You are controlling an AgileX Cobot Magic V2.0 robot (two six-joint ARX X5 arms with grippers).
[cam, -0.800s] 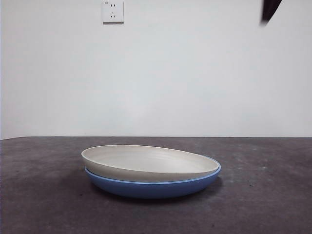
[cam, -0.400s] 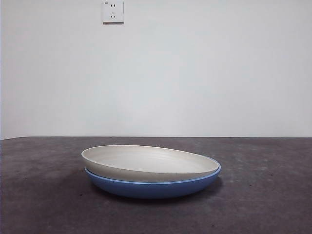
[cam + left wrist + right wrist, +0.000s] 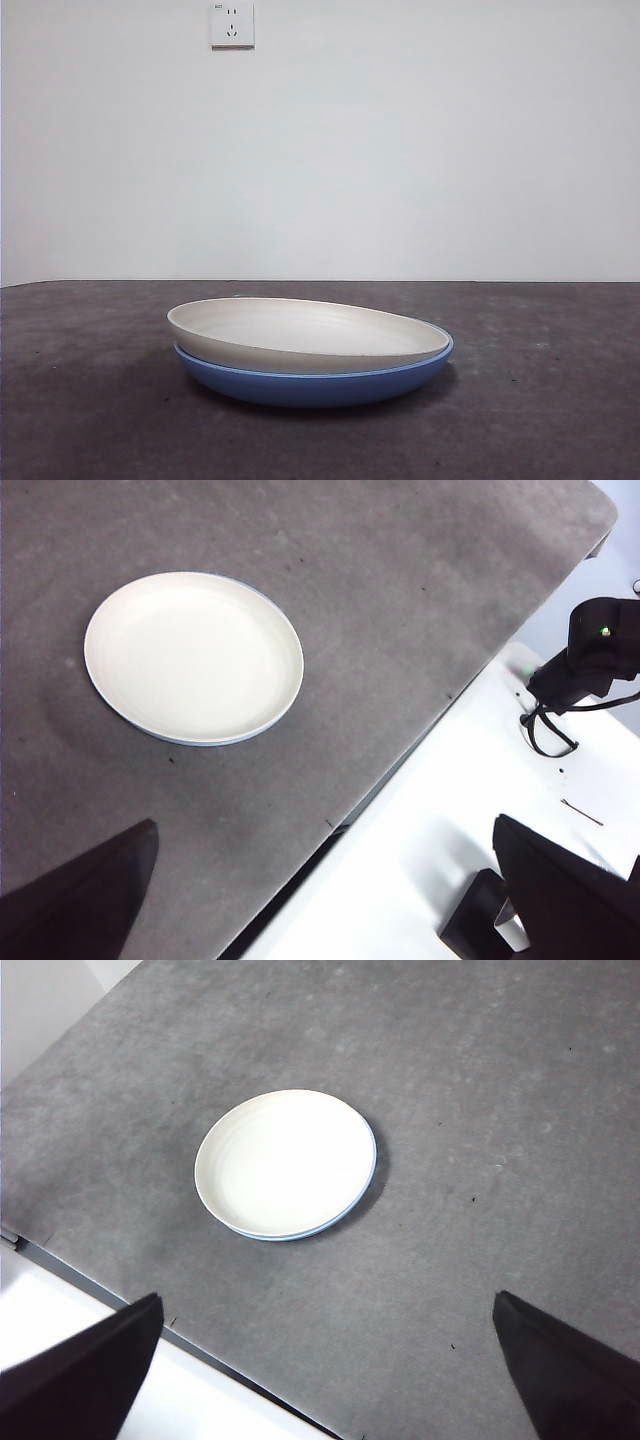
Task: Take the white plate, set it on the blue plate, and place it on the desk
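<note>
Cream white plate [image 3: 300,335] tilted in blue plate [image 3: 310,385], wrist views show only a blue edge

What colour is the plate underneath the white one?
Glossy mid-blue. The blue plate shows best in the front view, under the white plate.

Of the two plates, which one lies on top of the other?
The white plate lies on top, slightly tilted. The blue plate sits beneath it on the desk, showing only its glossy blue rim and underside.
</note>
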